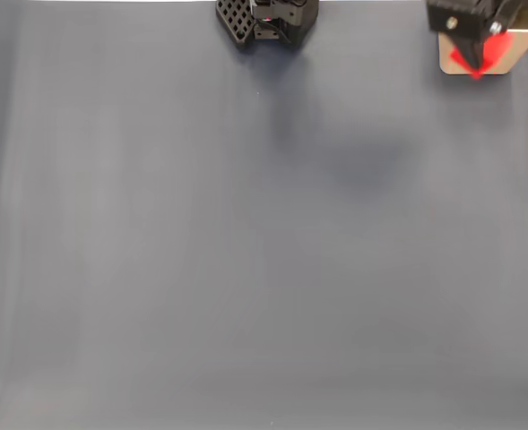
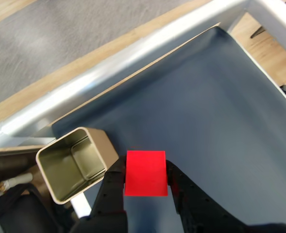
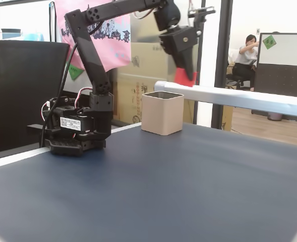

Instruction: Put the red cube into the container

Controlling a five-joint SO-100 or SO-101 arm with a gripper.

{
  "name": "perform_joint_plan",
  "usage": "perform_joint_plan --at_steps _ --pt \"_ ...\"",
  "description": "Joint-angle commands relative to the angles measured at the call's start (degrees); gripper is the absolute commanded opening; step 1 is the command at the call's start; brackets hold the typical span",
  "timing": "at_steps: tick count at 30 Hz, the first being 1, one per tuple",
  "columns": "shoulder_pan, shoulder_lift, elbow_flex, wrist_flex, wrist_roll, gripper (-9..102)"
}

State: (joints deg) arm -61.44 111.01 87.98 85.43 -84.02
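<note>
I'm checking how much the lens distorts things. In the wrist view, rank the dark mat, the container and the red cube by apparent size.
1. The dark mat.
2. The container.
3. The red cube, held in the jaws nearer the camera, so it looks enlarged.

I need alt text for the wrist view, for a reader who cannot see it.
Black jaws hold the red cube above a dark blue table mat. The open beige container, shiny inside, stands on the mat just left of the cube. A silver rail edges the mat.
</note>
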Motion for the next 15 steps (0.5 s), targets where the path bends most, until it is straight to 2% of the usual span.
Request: perform_joint_plan --at_steps 1,9,15 --pt "-5.4 2.2 -0.6 2.3 2.5 0" --pt "-17.4 0.5 -0.8 4.1 7.5 0" --pt "-22.6 -2.5 -1.4 3.7 10.1 0"
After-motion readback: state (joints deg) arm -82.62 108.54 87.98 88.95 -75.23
